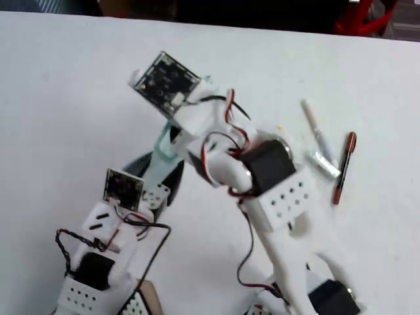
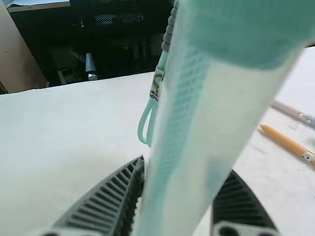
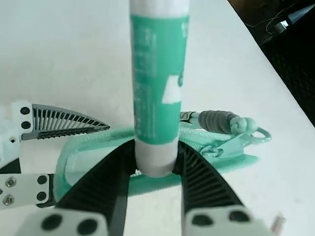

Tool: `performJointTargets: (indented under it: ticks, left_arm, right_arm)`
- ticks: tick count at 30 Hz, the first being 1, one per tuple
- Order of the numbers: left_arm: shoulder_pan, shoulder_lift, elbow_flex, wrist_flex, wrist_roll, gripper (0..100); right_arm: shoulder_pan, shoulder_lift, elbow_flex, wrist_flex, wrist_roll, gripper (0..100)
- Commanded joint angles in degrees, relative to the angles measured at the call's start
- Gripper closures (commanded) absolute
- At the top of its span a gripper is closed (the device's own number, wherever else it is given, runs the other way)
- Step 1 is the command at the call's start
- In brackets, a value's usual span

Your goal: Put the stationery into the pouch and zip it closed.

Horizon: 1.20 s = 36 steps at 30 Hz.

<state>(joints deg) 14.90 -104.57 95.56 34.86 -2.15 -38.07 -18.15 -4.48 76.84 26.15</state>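
Observation:
My right gripper (image 3: 155,147) is shut on a green and white glue stick (image 3: 157,88), held just above the teal pouch (image 3: 147,179). The pouch's mouth gapes, and its grey zipper pull (image 3: 219,120) lies to one side. In the left wrist view the mesh pouch (image 2: 206,108) stands upright with my left gripper (image 2: 184,167) shut on its lower part. From above, the pouch (image 1: 159,154) sits between the two arms near the table's middle, with the left gripper (image 1: 157,187) at its near end and the right gripper (image 1: 180,134) over it.
To the right lie a white pen (image 1: 314,128), a red-brown pen (image 1: 344,167) and a small silvery item (image 1: 325,164). An orange pen (image 2: 285,142) lies on the table beyond the pouch. The right arm (image 1: 275,197) crosses the table's centre. Open table spreads to the left.

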Motion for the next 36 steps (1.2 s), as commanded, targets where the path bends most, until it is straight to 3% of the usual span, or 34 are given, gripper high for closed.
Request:
performJointTargets:
  ticks: [1, 11, 18, 26, 36]
  left_arm:
    - [0.0, -0.1, -3.0, -0.3, 0.9, 76]
    - [0.0, -0.1, -2.8, -0.4, 0.9, 76]
    - [-0.1, -0.1, -2.7, -0.7, 0.9, 76]
    - [-0.1, -0.1, -2.6, -0.7, 0.9, 76]
    - [-0.1, -0.1, -2.6, -0.5, 0.9, 76]
  right_arm:
    - [-1.1, 8.0, -4.0, 0.0, -0.5, 98.0]
    - [-4.0, 18.4, -18.5, 6.6, -0.6, 97.3]
    - [-3.9, 18.4, -27.2, 15.7, -0.6, 73.4]
    - [-3.9, 18.6, -38.0, 21.1, -0.5, 75.4]
    - [-1.5, 18.5, -38.9, 20.0, -0.4, 75.4]
